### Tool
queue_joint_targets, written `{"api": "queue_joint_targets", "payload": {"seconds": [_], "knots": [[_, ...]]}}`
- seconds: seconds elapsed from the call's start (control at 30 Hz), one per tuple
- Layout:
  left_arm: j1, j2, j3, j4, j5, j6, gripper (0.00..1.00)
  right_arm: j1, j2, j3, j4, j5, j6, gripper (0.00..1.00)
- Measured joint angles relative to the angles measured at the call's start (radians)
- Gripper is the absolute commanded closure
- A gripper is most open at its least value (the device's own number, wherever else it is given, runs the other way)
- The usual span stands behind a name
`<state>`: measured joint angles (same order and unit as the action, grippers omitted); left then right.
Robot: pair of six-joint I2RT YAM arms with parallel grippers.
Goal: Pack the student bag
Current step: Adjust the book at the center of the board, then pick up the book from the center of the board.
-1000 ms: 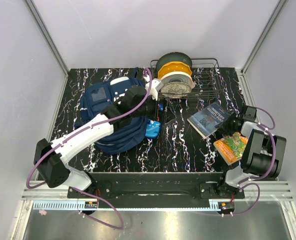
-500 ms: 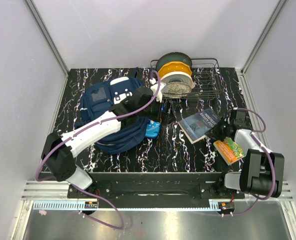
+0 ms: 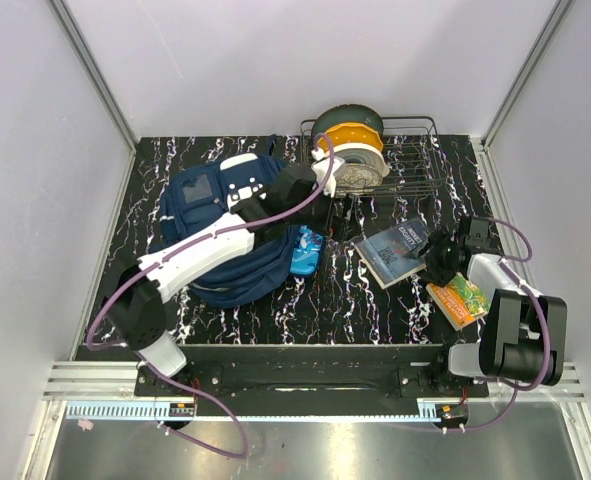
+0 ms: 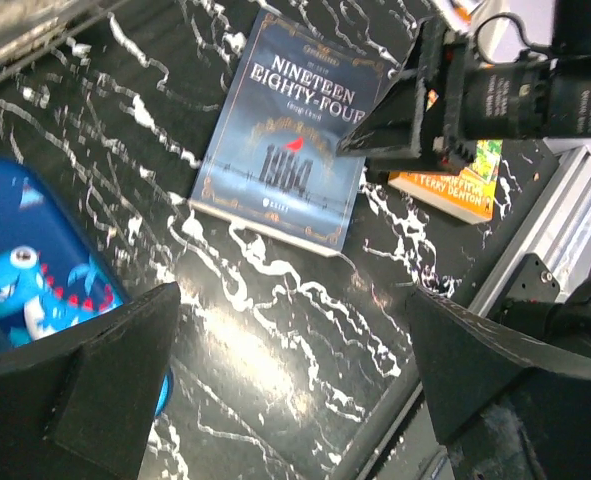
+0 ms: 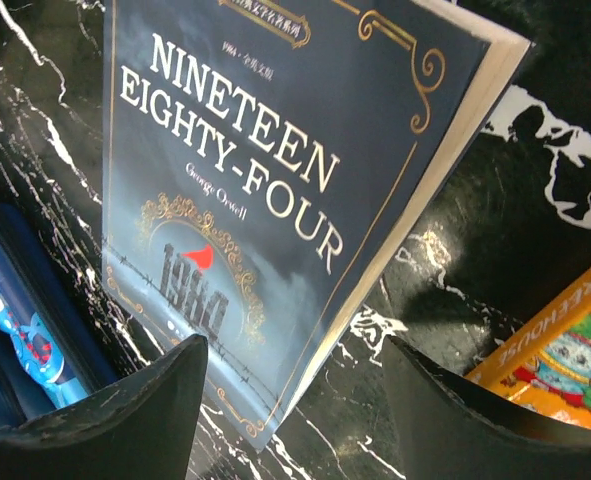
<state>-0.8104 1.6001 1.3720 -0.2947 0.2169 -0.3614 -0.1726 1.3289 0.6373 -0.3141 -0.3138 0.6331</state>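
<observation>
The navy student bag (image 3: 215, 240) lies at the left of the table, partly under my left arm. My left gripper (image 3: 340, 207) is open and empty above the table, between the bag and the book; its jaws (image 4: 295, 385) stand wide apart. The dark blue book "Nineteen Eighty-Four" (image 3: 395, 250) lies flat on the table and also shows in the left wrist view (image 4: 290, 130). My right gripper (image 3: 437, 257) is open at the book's right edge. In the right wrist view the book (image 5: 275, 180) has its near corner between the gripper's (image 5: 295, 425) spread fingers.
A bright blue pencil case (image 3: 305, 250) lies against the bag's right side. An orange book (image 3: 462, 297) lies near the right arm. A wire basket (image 3: 415, 165) with dishes stands at the back. The table's front rail (image 4: 535, 230) is close.
The book has shifted left toward the bag, with the right gripper following it. My left gripper has moved right, off the bag and toward the basket.
</observation>
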Motion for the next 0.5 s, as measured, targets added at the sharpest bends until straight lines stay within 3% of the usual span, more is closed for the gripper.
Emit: {"api": "queue_joint_targets", "payload": {"seconds": [0.2, 0.5], "knots": [[0.000, 0.191, 0.147, 0.084, 0.050, 0.058, 0.01, 0.000, 0.060, 0.005, 0.047, 0.014, 0.023, 0.19], [0.000, 0.462, 0.217, 0.189, 0.138, 0.104, 0.01, 0.001, 0.084, 0.006, 0.095, 0.016, 0.027, 0.20]]}}
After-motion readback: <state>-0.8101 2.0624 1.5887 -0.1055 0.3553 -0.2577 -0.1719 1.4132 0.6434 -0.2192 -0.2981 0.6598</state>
